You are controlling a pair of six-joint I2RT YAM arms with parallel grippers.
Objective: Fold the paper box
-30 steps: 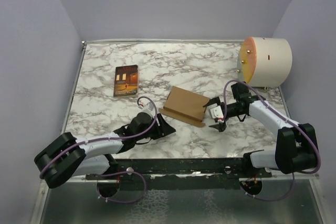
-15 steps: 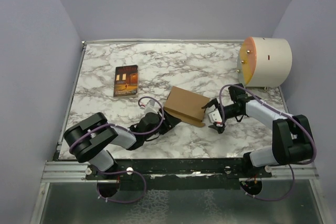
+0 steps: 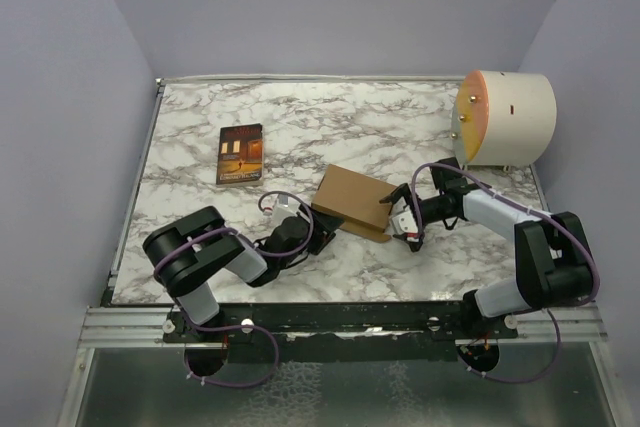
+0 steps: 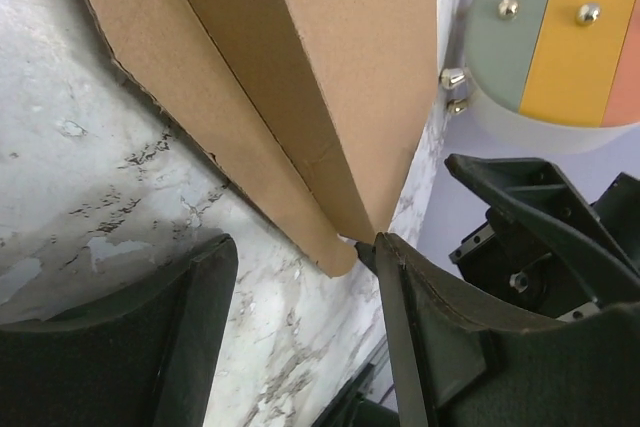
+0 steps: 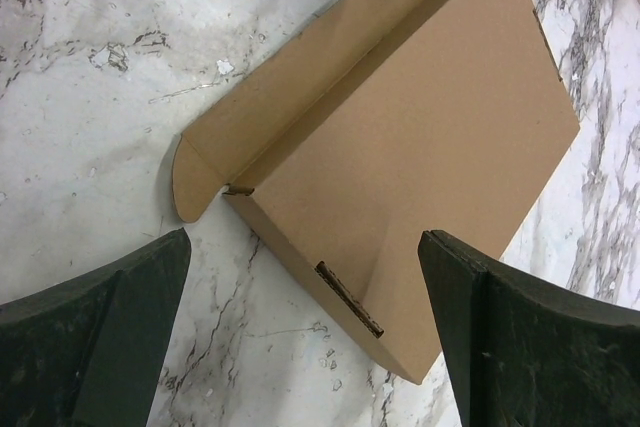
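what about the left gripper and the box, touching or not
Not touching, it seems. The left wrist view shows a corner of the box beyond one finger of the open left gripper.

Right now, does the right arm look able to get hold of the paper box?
Probably yes. The right gripper is open and the paper box lies directly ahead, its near edge seemingly between the fingers. The left gripper sits at the box's opposite end, clear of that side.
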